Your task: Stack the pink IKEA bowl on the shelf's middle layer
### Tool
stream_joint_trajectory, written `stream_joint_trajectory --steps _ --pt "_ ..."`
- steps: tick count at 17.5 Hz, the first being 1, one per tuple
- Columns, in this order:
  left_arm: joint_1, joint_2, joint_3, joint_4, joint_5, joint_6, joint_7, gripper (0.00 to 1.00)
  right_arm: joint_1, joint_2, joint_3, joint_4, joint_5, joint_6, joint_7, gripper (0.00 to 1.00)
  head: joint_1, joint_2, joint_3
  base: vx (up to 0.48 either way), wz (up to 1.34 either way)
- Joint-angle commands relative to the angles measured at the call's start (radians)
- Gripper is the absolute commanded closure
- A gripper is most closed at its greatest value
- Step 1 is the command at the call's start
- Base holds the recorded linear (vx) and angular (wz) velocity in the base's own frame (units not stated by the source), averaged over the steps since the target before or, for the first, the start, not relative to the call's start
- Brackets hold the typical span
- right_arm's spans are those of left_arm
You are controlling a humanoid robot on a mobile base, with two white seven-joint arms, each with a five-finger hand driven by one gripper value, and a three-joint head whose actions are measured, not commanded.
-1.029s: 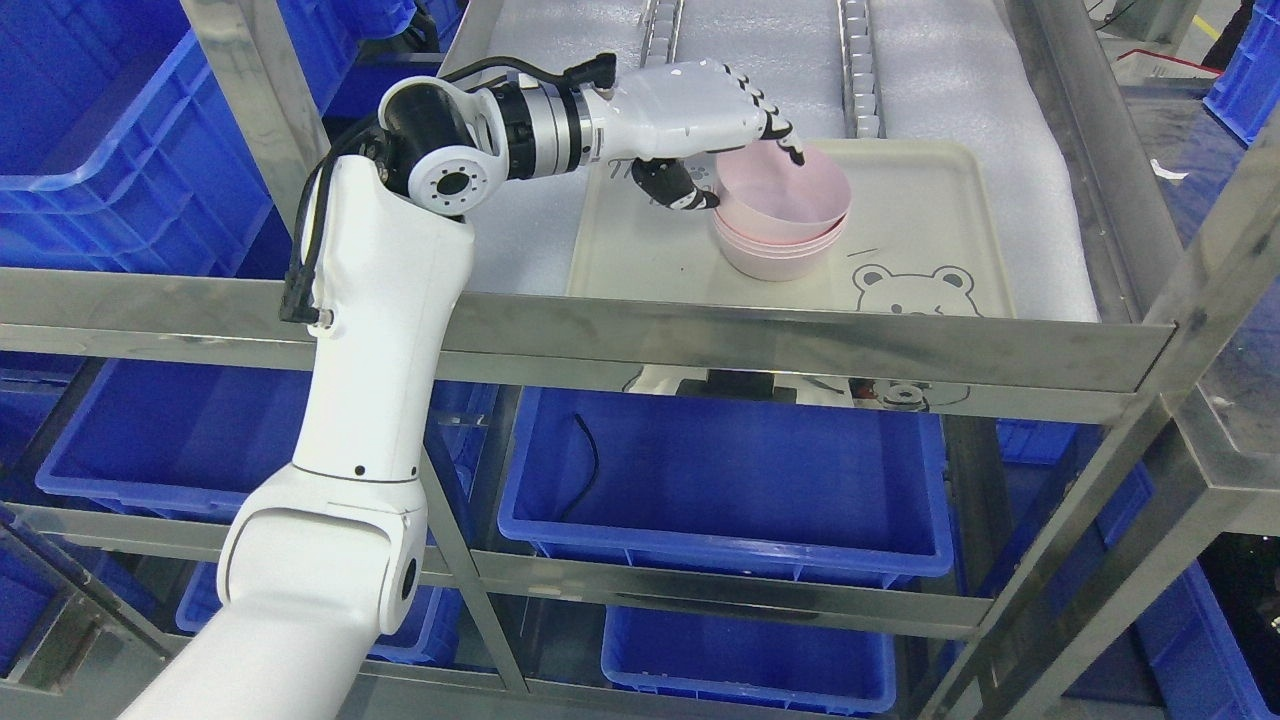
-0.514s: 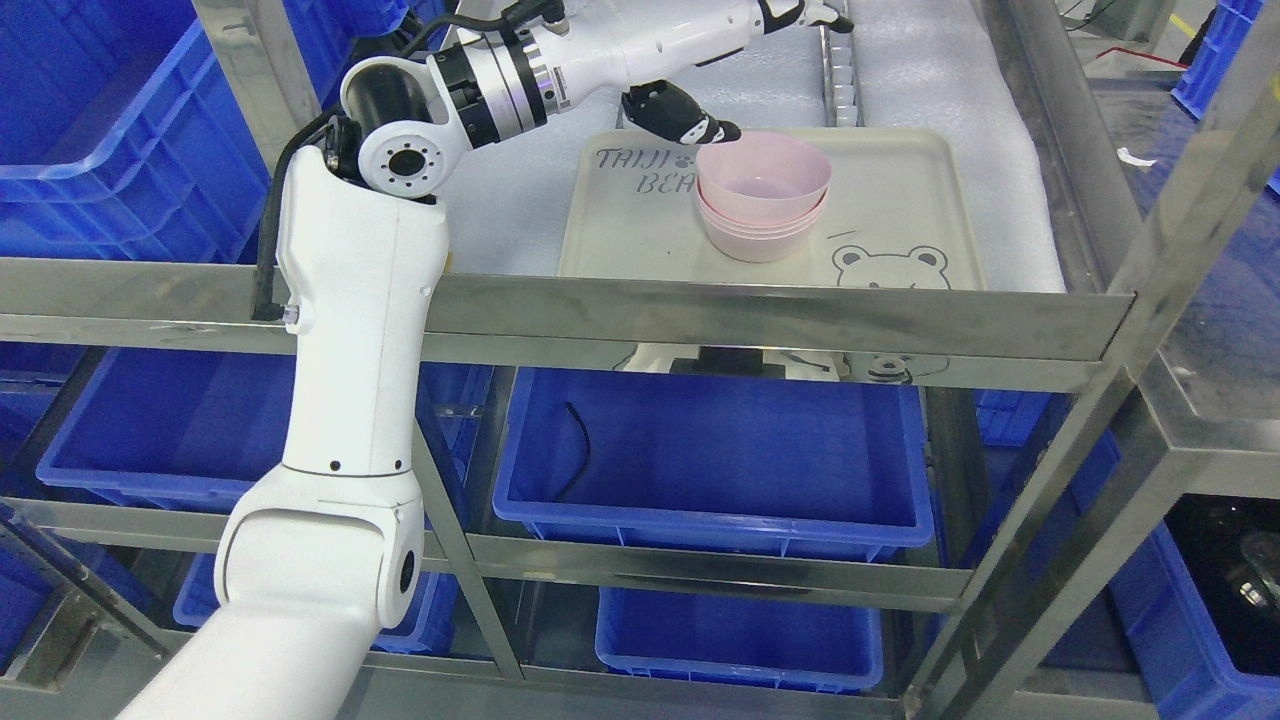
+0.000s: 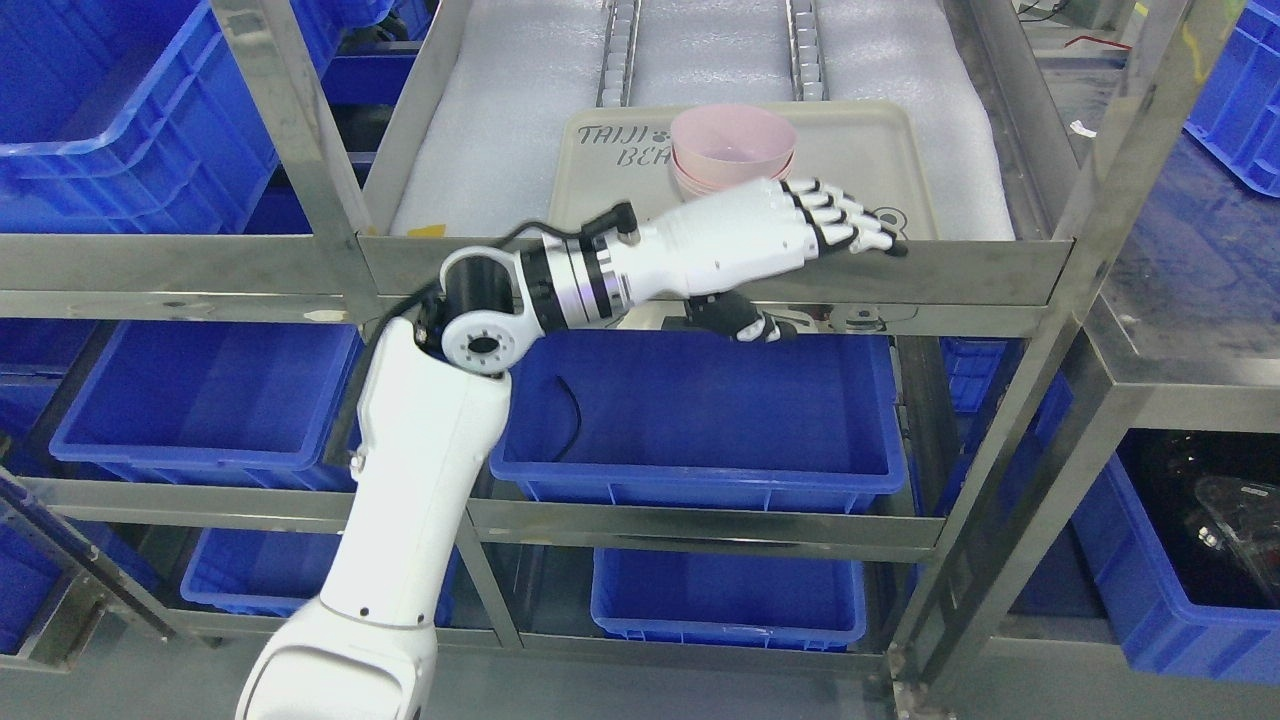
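While the left hand (image 3: 800,235) hangs empty, fingers stretched out flat across the shelf rail (image 3: 700,285) at frame centre, the pink bowls (image 3: 733,150) sit nested on the tray (image 3: 900,165) just above; risk: knuckles clip the rail or nudge the tray, tipping the stack.
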Motion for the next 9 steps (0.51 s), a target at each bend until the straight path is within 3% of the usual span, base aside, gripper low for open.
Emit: stream_joint_trajectory --steps 1,4,9 --pt "0.390 0.017 -0.088 -0.121 0.017 0.000 0.005 0.12 0.003 -0.017 0.000 -0.017 0.000 -0.001 0.000 0.00 0.0000 0.000 0.000 -0.179 0.08" --pt "0.544 0.017 0.025 -0.021 0.064 0.000 0.059 0.11 0.003 -0.017 0.000 -0.017 0.000 -0.001 0.000 0.00 0.0000 0.000 0.000 -0.173 0.09" --pt "0.613 0.017 0.141 0.191 0.259 0.000 0.289 0.07 0.003 -0.017 0.000 -0.017 0.000 -0.001 0.000 0.00 0.0000 0.000 0.000 -0.105 0.02"
